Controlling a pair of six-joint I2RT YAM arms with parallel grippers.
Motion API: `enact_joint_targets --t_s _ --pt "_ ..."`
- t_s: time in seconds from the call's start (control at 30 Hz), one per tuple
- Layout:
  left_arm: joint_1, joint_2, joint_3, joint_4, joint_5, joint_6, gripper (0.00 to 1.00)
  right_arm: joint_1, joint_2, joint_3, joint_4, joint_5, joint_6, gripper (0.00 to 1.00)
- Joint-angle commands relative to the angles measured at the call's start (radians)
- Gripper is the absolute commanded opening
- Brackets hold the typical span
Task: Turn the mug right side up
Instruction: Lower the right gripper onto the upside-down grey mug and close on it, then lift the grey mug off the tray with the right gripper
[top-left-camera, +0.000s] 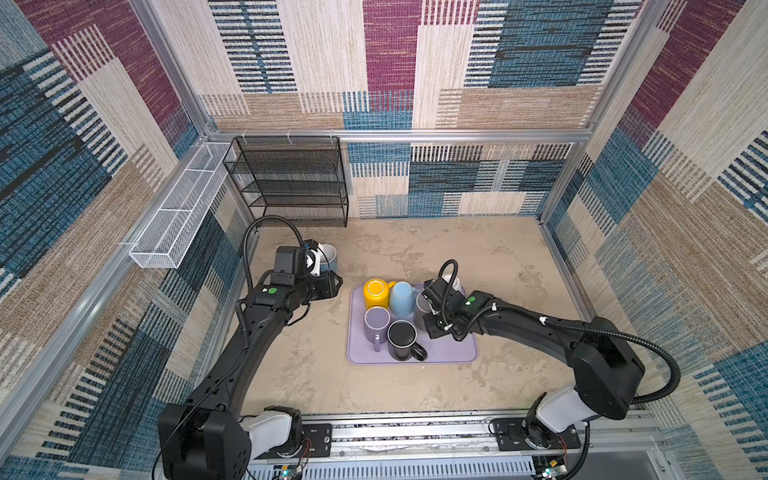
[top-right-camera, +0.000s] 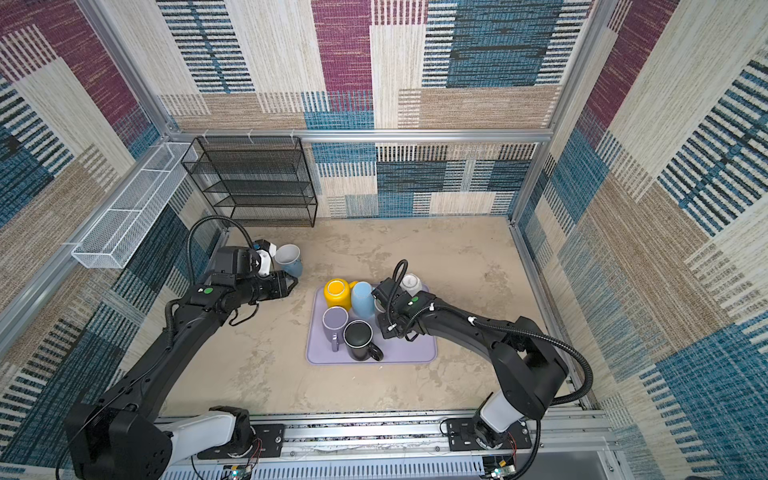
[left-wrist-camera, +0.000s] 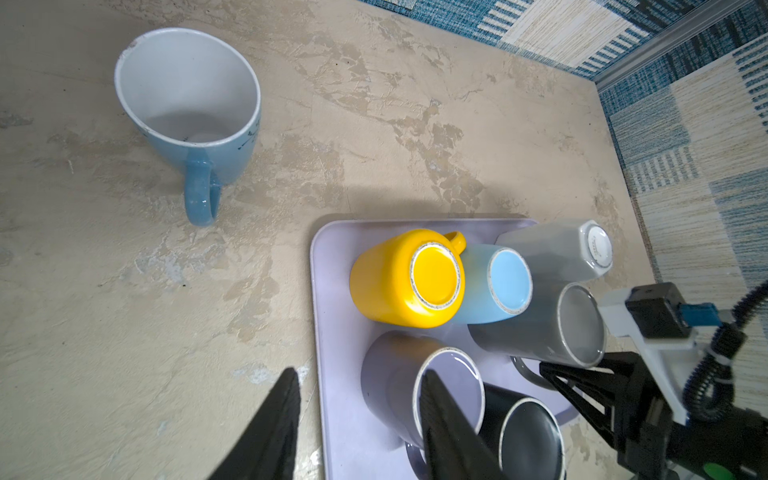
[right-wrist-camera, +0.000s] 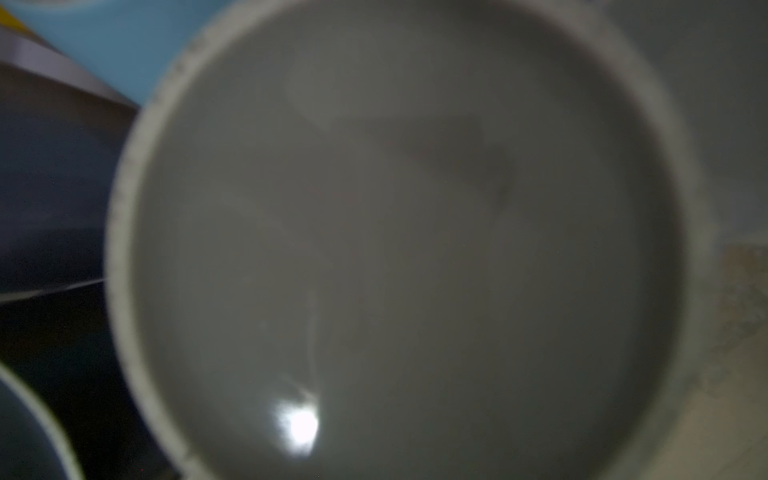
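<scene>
A grey mug stands on the lavender tray, apparently bottom up; its flat round face with a pale ring fills the right wrist view. My right gripper hangs right over it, one black finger beside its handle. Its jaws stand slightly open, closing. The left gripper is open and empty above the tray's left edge; both top views show it. Yellow, light blue and pale faceted mugs stand upside down.
A lavender mug and a black mug stand upside down at the tray's front. A blue mug sits upright on the table by the left wrist. A black wire rack and a white wire basket line the back left.
</scene>
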Motion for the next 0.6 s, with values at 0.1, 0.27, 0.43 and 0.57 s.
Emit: enact_joint_targets --t_s 0.1,0.27,0.43,0.57 --pt "-0.001 0.000 0.017 -0.009 0.006 0.012 0.44 0.002 -0.006 0.005 0.006 0.023 -0.004 0.12" --pt "-0.002 0.003 0.023 -0.009 0.007 0.010 0.44 0.004 -0.042 -0.004 0.026 0.016 -0.019 0.05" --pt "-0.004 -0.002 0.029 -0.011 0.007 0.009 0.44 0.004 -0.095 -0.018 0.063 0.006 -0.034 0.00" --pt "-0.005 -0.008 0.031 -0.013 0.006 0.009 0.44 0.004 -0.134 -0.033 0.094 0.003 -0.049 0.00"
